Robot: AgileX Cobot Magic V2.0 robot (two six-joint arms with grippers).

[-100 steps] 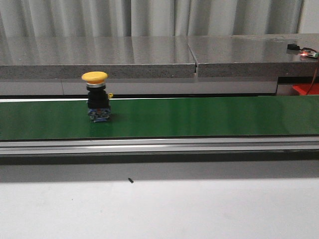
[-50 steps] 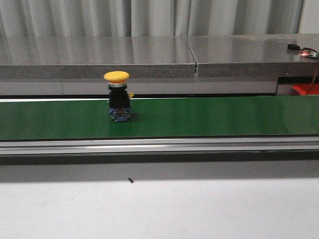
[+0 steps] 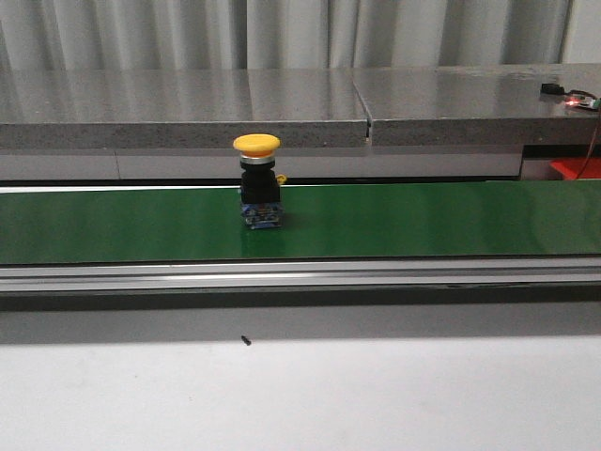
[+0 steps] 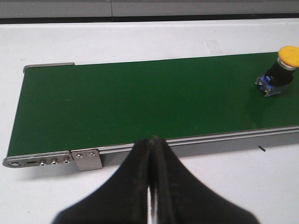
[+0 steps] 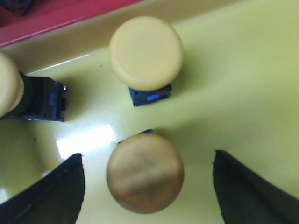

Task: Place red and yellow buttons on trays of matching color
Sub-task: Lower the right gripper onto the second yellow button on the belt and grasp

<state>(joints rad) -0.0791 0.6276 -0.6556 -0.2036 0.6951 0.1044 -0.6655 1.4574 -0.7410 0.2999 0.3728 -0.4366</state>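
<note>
The yellow button (image 3: 257, 181) moved right; three sit on the yellow tray (image 5: 243, 84).

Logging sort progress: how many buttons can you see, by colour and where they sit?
Yellow on the green belt: 1, the upright button
Yellow in the yellow tray: 3, the last cut off at the picture's edge
Red: 1, in the red tray, only its dark base in view
Total: 5
</note>
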